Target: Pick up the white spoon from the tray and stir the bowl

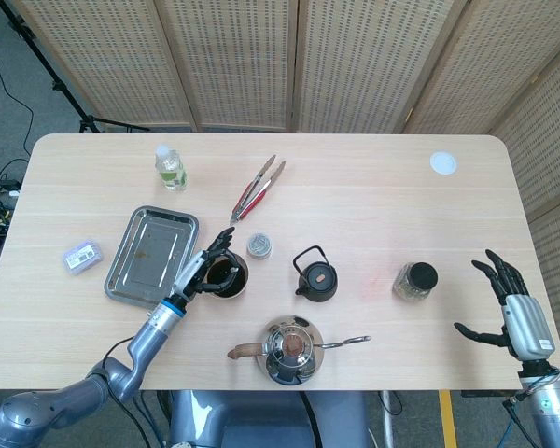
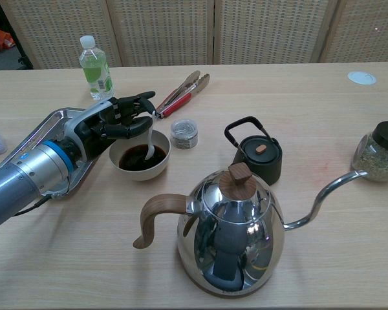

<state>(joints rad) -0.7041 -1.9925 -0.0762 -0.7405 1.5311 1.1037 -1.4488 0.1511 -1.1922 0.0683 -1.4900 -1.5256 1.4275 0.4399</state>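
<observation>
While the left hand (image 2: 110, 119) pinches the slim white spoon (image 2: 149, 141), its tip dips into dark liquid in the round, glossy white bowl (image 2: 141, 157) beside the steel tray (image 1: 152, 251). Right hand (image 1: 515, 309) spread, holding nothing.

Two silver-grey rounded metal arms, left arm (image 2: 16, 184) with a bright blue band at the wrist, black-fingered left hand (image 2: 113, 119) with a white back plate, right hand (image 1: 513, 303) black-fingered with a pale grey back plate.
</observation>
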